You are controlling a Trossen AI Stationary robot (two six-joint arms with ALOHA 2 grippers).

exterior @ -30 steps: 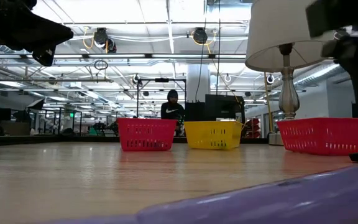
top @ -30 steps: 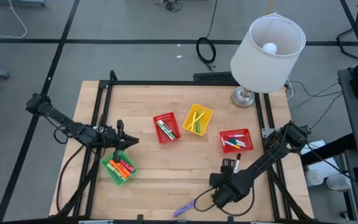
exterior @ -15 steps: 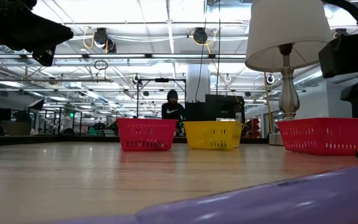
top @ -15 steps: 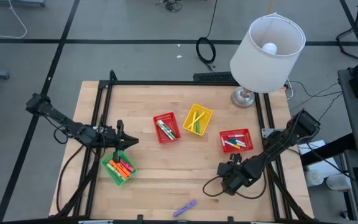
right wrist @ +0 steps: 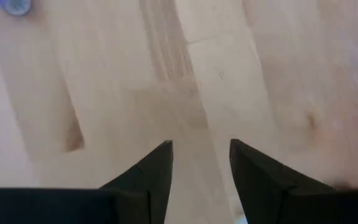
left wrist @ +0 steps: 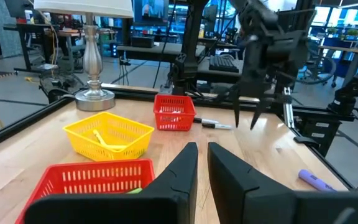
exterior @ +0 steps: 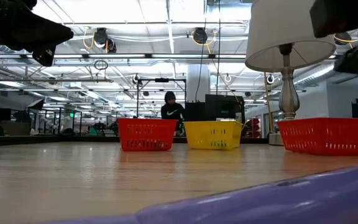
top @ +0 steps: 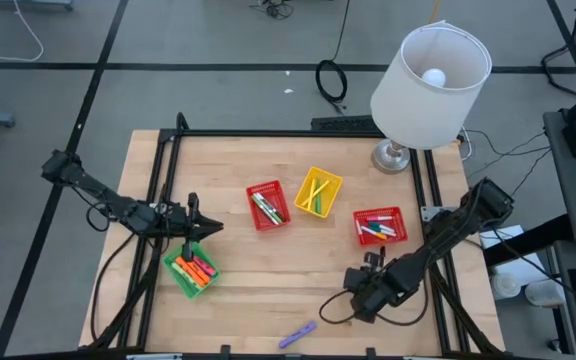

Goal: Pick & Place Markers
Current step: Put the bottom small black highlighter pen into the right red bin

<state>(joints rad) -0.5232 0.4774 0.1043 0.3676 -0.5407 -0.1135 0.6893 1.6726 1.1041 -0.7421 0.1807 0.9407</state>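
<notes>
Four baskets (top: 265, 205), one lamp (top: 430, 72), three loose markers (top: 296, 334).

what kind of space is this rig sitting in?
Probably a large robotics lab or workshop. The low view shows an open ceiling with ducts and strip lights; a person and screens stand beyond the wooden table.

Both arms are dark, near-black, built of slim jointed links with blocky housings at the joints. A black cable loops loosely beside each arm, trailing toward the bench edge. The left gripper (left wrist: 202, 163) ends in 2 smooth, matte black fingers tapering to wedge tips; the right gripper (right wrist: 201, 155) has the same 2 dark angular fingers.
</notes>
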